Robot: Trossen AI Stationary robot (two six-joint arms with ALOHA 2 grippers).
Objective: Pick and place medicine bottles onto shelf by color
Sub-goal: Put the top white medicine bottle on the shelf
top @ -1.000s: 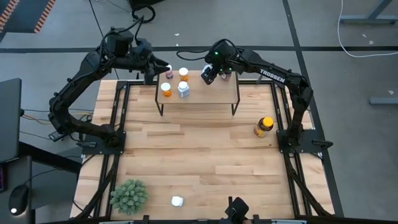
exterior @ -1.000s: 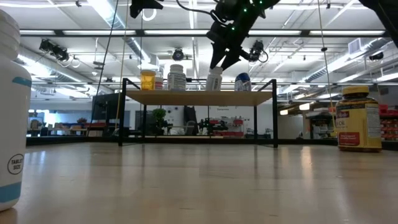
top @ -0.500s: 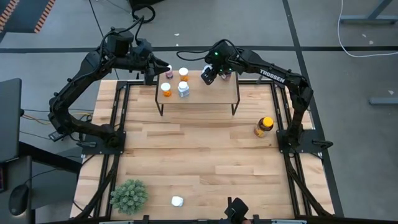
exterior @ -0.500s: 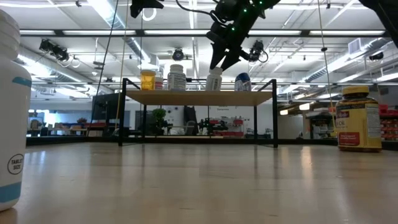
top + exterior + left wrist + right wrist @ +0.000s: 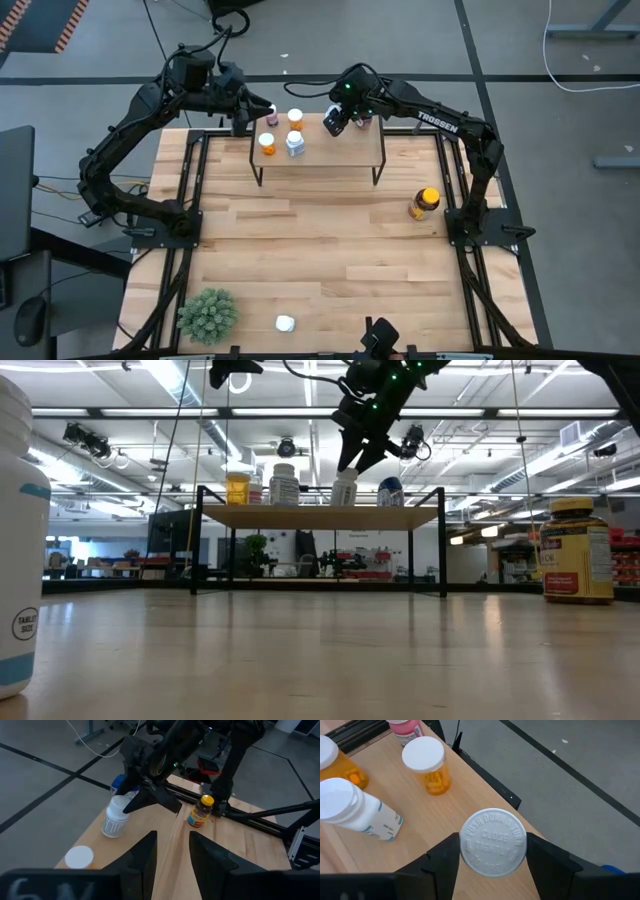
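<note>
Grey concrete floor (image 5: 90, 60) around the table, crossed by dark seam lines (image 5: 480, 75). Orange-black hazard striping (image 5: 75, 22) at top-left corner. White cable (image 5: 585, 45) looped on floor upper right; black cables (image 5: 225, 20) behind the table. Low view: open industrial hall, long fluorescent ceiling lights (image 5: 170, 380), beams and pipes overhead (image 5: 300, 415), ceiling-hung fixtures (image 5: 85, 440), cluttered shelving and equipment far back (image 5: 340, 565).

Overhead, table-level, two wrist cameras
</note>
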